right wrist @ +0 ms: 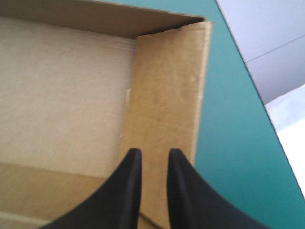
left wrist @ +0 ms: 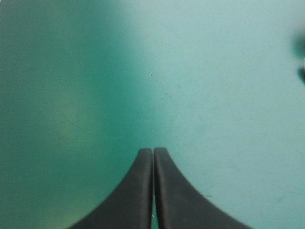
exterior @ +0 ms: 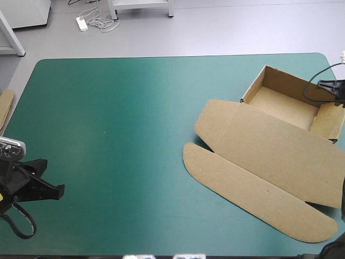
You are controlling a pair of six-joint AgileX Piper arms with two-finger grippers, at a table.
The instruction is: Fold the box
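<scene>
The brown box (exterior: 280, 101) lies at the table's right side as an open tray with raised walls. Its lid (exterior: 269, 145) and a long rounded flap (exterior: 253, 197) lie flat toward the front. My right gripper (exterior: 330, 86) hovers over the tray's right end. In the right wrist view its black fingers (right wrist: 153, 152) stand a narrow gap apart over the short end wall (right wrist: 167, 81), with the tray floor (right wrist: 62, 90) beside them; nothing is between them. My left gripper (exterior: 56, 189) hovers far away near the table's front left corner. It is shut (left wrist: 153, 150) over bare teal-green cover.
An edge of more brown board (exterior: 5, 105) shows at the table's left edge. The teal-green cover (exterior: 118, 135) stretches bare between the left gripper and the box. The box's flat flap reaches close to the table's front right edge.
</scene>
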